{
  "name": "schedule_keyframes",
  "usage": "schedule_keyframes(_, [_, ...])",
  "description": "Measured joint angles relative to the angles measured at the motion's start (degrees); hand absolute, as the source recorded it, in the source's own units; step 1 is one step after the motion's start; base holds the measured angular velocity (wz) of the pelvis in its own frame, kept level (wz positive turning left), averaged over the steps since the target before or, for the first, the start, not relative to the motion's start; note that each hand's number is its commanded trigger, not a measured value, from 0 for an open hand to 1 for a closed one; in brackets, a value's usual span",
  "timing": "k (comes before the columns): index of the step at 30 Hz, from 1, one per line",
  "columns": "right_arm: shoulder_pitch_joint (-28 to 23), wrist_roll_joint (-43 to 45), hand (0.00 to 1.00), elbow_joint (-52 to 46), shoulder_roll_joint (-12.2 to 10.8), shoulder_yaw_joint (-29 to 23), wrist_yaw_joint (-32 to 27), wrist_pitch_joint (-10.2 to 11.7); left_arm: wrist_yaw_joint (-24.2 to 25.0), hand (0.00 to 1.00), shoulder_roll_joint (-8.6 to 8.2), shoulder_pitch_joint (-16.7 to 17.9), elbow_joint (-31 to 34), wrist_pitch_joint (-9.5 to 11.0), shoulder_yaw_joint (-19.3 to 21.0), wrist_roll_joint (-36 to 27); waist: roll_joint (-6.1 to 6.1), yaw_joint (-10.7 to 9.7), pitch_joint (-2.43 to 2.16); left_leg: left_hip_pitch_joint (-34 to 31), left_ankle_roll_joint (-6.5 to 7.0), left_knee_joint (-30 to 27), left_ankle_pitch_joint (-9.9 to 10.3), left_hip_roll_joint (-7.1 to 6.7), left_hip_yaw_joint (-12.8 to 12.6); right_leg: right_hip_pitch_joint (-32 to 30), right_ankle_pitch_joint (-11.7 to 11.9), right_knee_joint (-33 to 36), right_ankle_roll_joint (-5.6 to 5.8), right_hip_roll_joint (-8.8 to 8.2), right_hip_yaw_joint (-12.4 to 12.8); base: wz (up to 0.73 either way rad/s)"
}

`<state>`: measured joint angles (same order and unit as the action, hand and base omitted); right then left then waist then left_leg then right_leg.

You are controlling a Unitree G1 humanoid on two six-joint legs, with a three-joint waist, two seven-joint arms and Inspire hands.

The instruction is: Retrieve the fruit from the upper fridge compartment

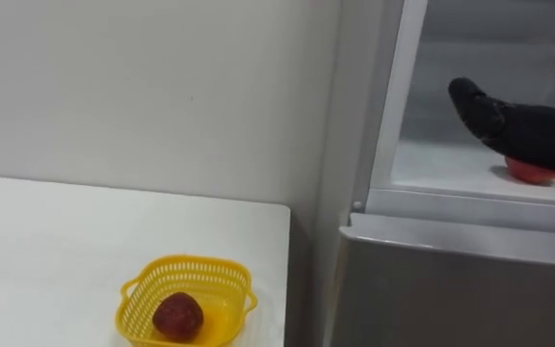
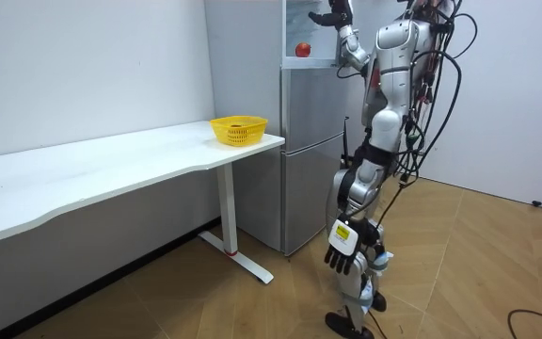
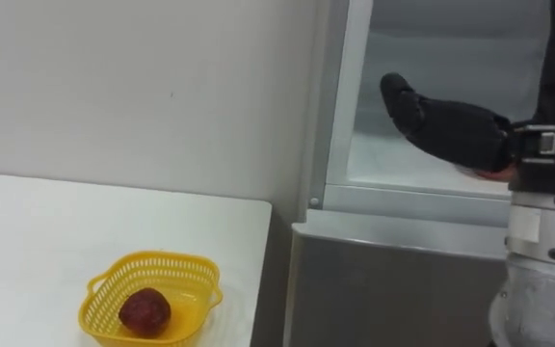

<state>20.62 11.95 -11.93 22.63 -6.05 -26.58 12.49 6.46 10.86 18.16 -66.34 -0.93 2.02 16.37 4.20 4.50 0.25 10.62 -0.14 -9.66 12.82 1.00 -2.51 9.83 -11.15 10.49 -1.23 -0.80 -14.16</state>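
The white table (image 1: 66,251) occupies the left of the eye views, against a plain pale wall (image 1: 162,87). Near its right end stands a yellow basket (image 1: 196,261) of open mesh with one dark fruit (image 1: 177,317) inside, resting on the basket floor.

Right of the table stands the fridge (image 1: 432,289). The lower door is closed and the upper compartment (image 1: 432,164) is open.

The right hand (image 1: 514,130) reaches into the upper compartment from the right, fingers extended toward the left and not closed round anything. The red fruit (image 1: 531,173) lies on the compartment shelf.

View differences:
- Left eye view: the red fruit shows as a partial disc under the edge of the hand.
- Right eye view: the hand covers nearly all of it, and the robot's forearm fills the right edge.
- Room view: hand and fruit are clearly apart, with the hand higher up and the fruit below it, nearer the room view's left.
- Room view: the left hand (image 2: 342,256) hangs beside the leg, fingers relaxed and holding nothing.

The robot stands upright directly in front of the fridge. The table runs long along the wall, on a white leg frame. The floor (image 2: 478,264) is wood-patterned.
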Motion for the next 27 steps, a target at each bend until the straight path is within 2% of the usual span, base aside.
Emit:
schedule_keyframes(5, [0.0, -6.0, 0.00, 5.5, 1.2, -1.1, -0.1, -1.9, 0.5, 0.00, 0.17, 0.5, 0.7, -0.2, 0.3, 0.0, 0.55, 0.3, -0.43, -0.9, 0.00, -0.1, 0.0, -0.03, 0.3, -0.8, 0.0, 0.1, 0.00, 0.01, -0.2, 0.02])
schedule_keyframes(7, [0.0, -6.6, 0.00, 6.8, 1.2, -1.6, -0.1, -2.7, 0.5, 0.00, 0.20, 0.6, 1.2, -0.4, 0.4, 0.0, 0.59, 0.4, -0.45, -0.9, 0.01, -0.1, 0.0, -0.02, 0.3, -0.8, 0.0, 0.1, 0.01, 0.01, -0.3, 0.00])
schedule_keyframes(10, [0.0, -7.6, 0.00, 7.2, 1.6, -2.0, -0.1, -3.8, 0.6, 0.00, 0.23, 0.8, 2.4, -0.4, 1.2, 0.0, 1.08, 0.5, -0.20, -0.8, 0.00, -0.1, 0.0, 0.05, 0.5, -0.9, 0.0, 0.1, 0.01, 0.08, -0.4, 0.00])
schedule_keyframes(13, [0.1, -8.5, 0.00, 7.8, 3.0, -2.0, -0.2, -3.9, 0.9, 0.00, 0.23, 0.8, 2.9, -0.6, 1.2, 0.0, 1.75, 0.3, -0.12, -1.1, 0.00, -0.1, 0.0, 0.02, 1.1, -0.9, 0.0, 0.1, 0.01, 0.06, -0.5, 0.04])
schedule_keyframes(16, [0.4, -9.6, 0.00, 9.3, 4.4, -2.2, -0.7, -4.5, 1.0, 0.00, 0.23, 0.9, 3.5, -1.1, 1.2, 0.0, 2.31, 0.5, -0.31, -1.2, 0.00, -0.1, 0.0, -0.10, 1.2, -0.9, -0.1, 0.1, 0.08, -0.05, -0.4, 0.00])
schedule_keyframes(21, [0.8, -9.7, 0.00, 9.4, 5.0, -2.7, -2.5, -5.0, 1.2, 0.00, 0.24, 0.9, 3.6, -1.6, 1.2, 0.0, 2.46, 0.3, -0.34, -1.5, 0.04, -0.9, 0.0, -0.43, 1.3, -0.9, -0.2, 0.0, 0.21, -0.29, -0.3, 0.03])
schedule_keyframes(27, [1.6, -9.7, 0.00, 13.8, 7.4, -2.9, -4.5, -5.0, 1.7, 0.00, 0.33, 1.3, 4.5, -1.6, 1.2, -0.1, 2.48, 0.3, -0.34, -1.4, 0.04, -0.9, 0.0, -0.40, 1.3, -0.8, -0.2, 0.1, 0.22, -0.22, -0.3, 0.02])
